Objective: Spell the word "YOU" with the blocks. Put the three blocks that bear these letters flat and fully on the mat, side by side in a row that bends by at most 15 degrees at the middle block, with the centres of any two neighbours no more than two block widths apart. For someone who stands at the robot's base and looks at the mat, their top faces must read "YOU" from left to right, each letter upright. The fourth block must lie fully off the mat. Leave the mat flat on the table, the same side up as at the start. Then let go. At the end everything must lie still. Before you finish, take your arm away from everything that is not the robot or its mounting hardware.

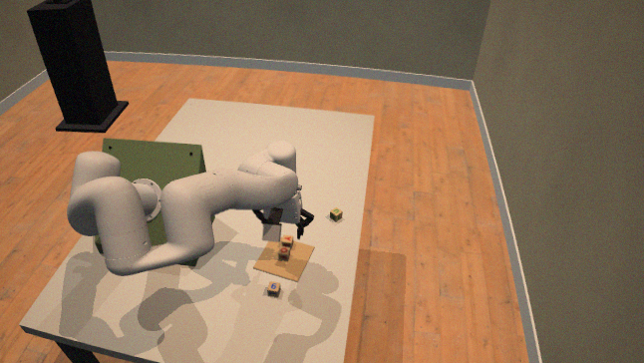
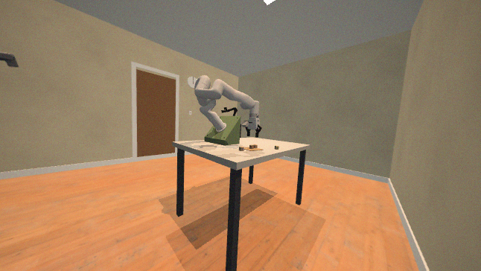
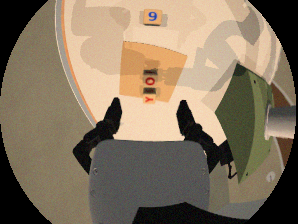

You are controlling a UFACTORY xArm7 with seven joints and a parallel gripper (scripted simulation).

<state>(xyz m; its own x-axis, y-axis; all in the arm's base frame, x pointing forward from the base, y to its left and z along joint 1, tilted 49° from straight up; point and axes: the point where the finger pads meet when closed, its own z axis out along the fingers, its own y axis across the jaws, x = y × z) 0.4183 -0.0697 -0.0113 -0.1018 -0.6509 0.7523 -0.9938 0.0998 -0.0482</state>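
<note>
Hovering above the mat [image 1: 295, 269] at the corner farthest from the numbered block [image 1: 273, 288], with the gripper [image 1: 281, 228] spread to its widest and holding nothing. Shows, in the wrist view, both fingers well apart and bare, with a red-lettered block [image 1: 287, 241] just ahead of the tips. Counts two blocks on the mat: that one, and a second block [image 1: 283, 253] close beside it, nearer the mat's middle. Cannot read their letters for certain. Leaves bare mat beyond the second block, on the side facing the numbered block, which sits just off the mat. Points, as a judgement, to the green-marked block [image 1: 336, 214] as the likely third letter. Places it off the mat and well apart from it, on the side opposite the numbered block. Puts it sideways from the gripper, not under it, and out of the wrist view. Calls for a sideways reach away from the mat, then a carry back across the row.
</note>
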